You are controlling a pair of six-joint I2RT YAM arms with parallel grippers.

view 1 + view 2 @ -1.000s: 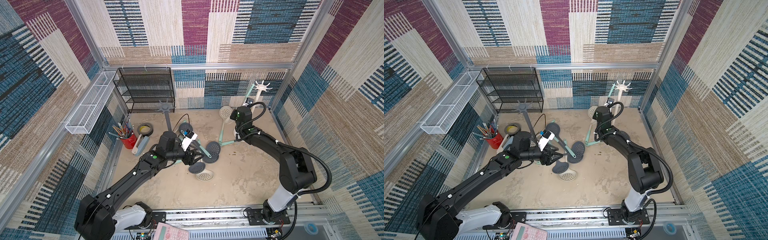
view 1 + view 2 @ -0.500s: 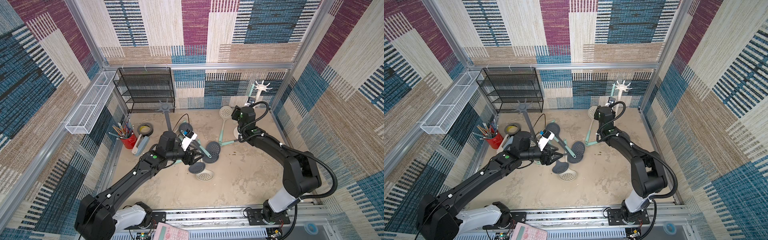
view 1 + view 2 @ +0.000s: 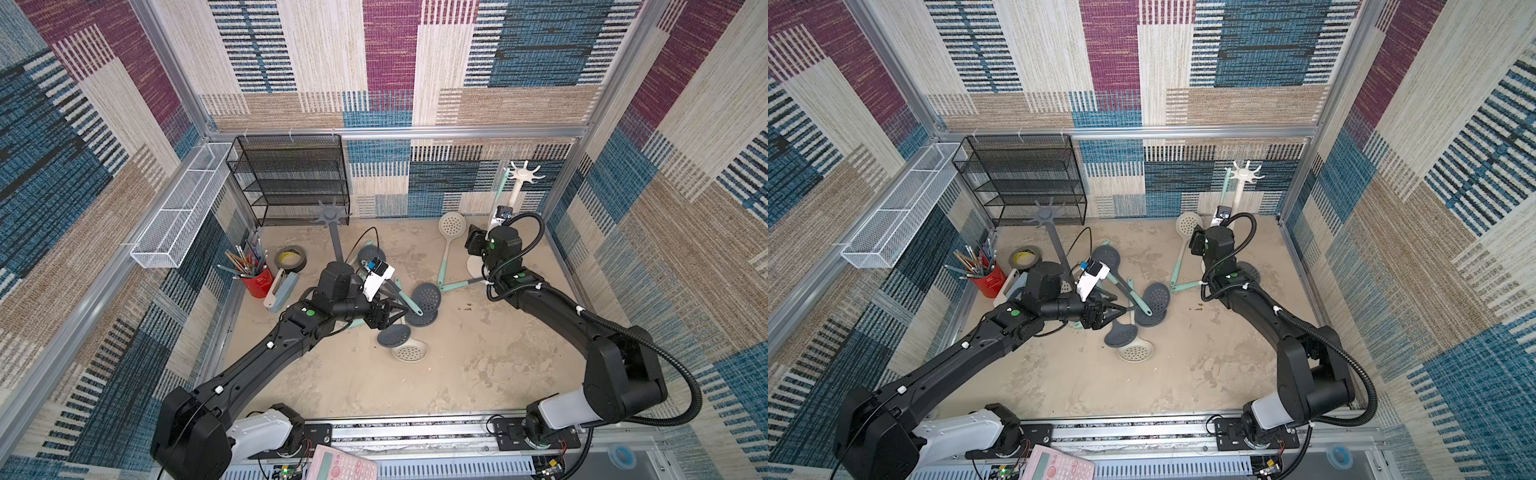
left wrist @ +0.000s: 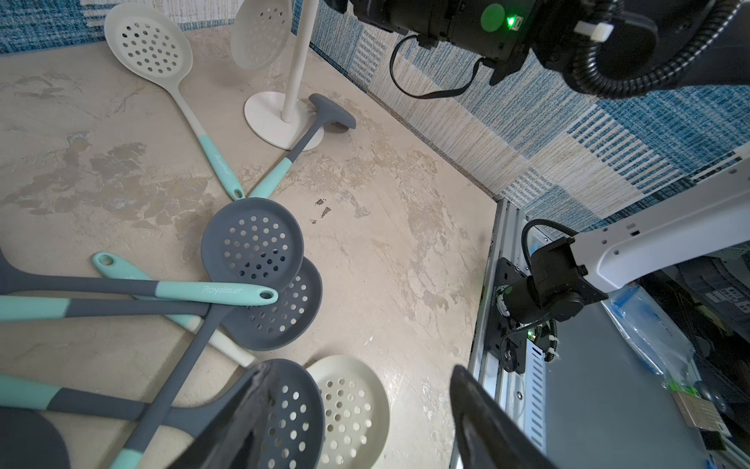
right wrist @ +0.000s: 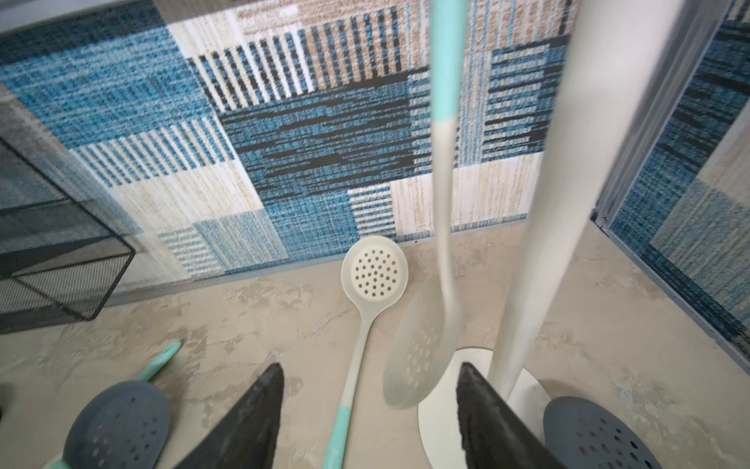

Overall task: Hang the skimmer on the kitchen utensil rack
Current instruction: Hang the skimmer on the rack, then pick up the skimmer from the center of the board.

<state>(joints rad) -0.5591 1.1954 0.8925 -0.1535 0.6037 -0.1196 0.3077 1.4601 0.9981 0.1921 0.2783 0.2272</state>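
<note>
Beige tabletop [image 3: 478, 374]: skimmer pile [image 3: 424, 296], white rack base [image 4: 268, 117], red pencil cup [image 3: 257, 283], tape roll [image 3: 291, 259].

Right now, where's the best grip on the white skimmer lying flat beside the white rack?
The skimmer mid-handle, from straight above, closing across it: it lies flat with bare floor either side, while other skimmers crowd its teal tip.

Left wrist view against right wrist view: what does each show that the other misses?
Only the left wrist view: the crossed heap of grey skimmers, a cream skimmer head beneath the open left gripper, and the right arm's base. Only the right wrist view: the black mesh shelf, the hung skimmer's teal handle, and the open right gripper. Both: the white rack's base, the cream skimmer lying beside it, and the hung skimmer's bowl.
</note>
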